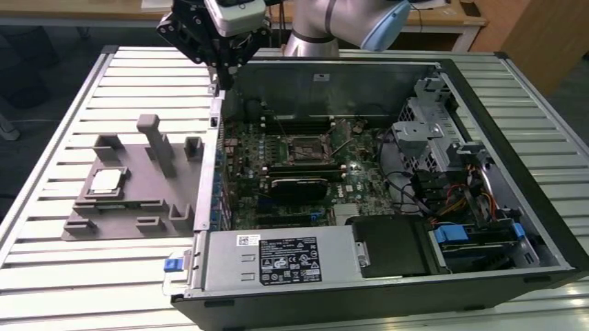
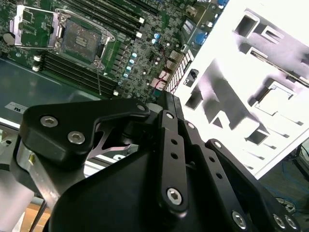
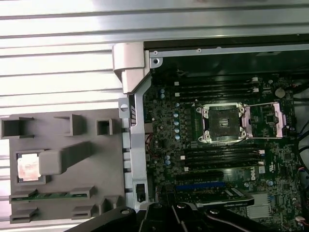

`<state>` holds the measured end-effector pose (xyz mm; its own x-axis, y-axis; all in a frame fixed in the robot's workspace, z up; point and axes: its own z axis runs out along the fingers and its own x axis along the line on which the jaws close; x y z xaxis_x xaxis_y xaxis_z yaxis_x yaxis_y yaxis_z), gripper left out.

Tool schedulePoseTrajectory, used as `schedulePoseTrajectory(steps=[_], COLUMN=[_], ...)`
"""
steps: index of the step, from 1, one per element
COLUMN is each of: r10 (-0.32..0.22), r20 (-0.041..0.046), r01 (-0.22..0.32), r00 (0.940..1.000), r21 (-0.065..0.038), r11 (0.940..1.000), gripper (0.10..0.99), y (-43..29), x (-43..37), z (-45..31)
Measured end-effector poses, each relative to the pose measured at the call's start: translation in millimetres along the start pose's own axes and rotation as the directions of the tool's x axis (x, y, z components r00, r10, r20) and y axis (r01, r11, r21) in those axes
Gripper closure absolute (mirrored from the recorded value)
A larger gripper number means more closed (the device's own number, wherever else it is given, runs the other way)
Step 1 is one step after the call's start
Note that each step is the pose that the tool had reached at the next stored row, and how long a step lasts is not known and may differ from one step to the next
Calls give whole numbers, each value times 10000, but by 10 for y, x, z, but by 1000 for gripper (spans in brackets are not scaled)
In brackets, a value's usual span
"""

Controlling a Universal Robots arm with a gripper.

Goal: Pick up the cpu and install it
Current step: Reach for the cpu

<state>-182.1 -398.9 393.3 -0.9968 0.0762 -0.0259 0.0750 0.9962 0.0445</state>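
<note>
A slatted metal table point(image 1: 55, 103) carries an open case point(image 1: 368, 76) with a grey tray point(image 1: 138, 200) just beside it. The cpu point(image 1: 106, 181) lies flat in a tray pocket (silvery top up). The gripper point(image 1: 221, 81) hangs over the case's far corner, jaws together and holding nothing, well apart from the cpu. The socket point(image 3: 223, 122) lies open.

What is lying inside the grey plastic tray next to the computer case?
The cpu sits in a square pocket of the tray, and a green strip lies in a slot near it. The pocket floor beneath the cpu is covered.
</note>
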Motion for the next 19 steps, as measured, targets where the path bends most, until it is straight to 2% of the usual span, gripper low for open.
schedulePoseTrajectory(steps=[19], r10=[0], r20=[0], r01=[0], r00=[10000], r21=[1], r11=[10000], gripper=[980], y=[-11], x=[152], z=[-4])
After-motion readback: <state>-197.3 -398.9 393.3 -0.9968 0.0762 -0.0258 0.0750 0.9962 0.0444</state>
